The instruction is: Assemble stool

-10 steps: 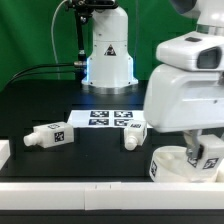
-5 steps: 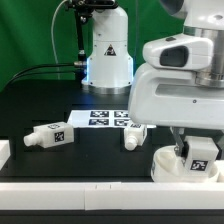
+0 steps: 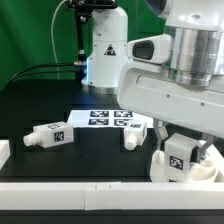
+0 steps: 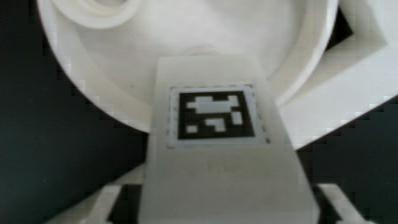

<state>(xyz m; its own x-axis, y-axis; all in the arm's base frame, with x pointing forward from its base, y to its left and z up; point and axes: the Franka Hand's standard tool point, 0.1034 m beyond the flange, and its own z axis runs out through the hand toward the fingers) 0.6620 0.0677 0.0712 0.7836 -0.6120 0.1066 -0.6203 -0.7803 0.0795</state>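
Note:
In the exterior view my gripper (image 3: 180, 140) is shut on a white stool leg (image 3: 180, 155) whose black-and-white tag faces the camera. It holds the leg upright over the round white seat disc (image 3: 204, 171) at the front of the exterior view's right. Whether the leg touches the seat I cannot tell. In the wrist view the tagged leg (image 4: 217, 130) fills the space between my fingers (image 4: 121, 200), with the seat's curved rim (image 4: 89, 70) behind it. A second leg (image 3: 50, 135) lies on the black table at the exterior view's left. A third leg (image 3: 132, 137) rests by the marker board.
The marker board (image 3: 100, 117) lies flat mid-table. The arm's white base (image 3: 107, 50) stands behind it, with cables trailing to the exterior view's left. A white block (image 3: 4, 152) sits at the far left edge. A white ledge (image 3: 70, 188) runs along the table front.
The arm's body has swung toward the exterior view's left, and the held leg has shifted left over the seat. The loose legs have not moved.

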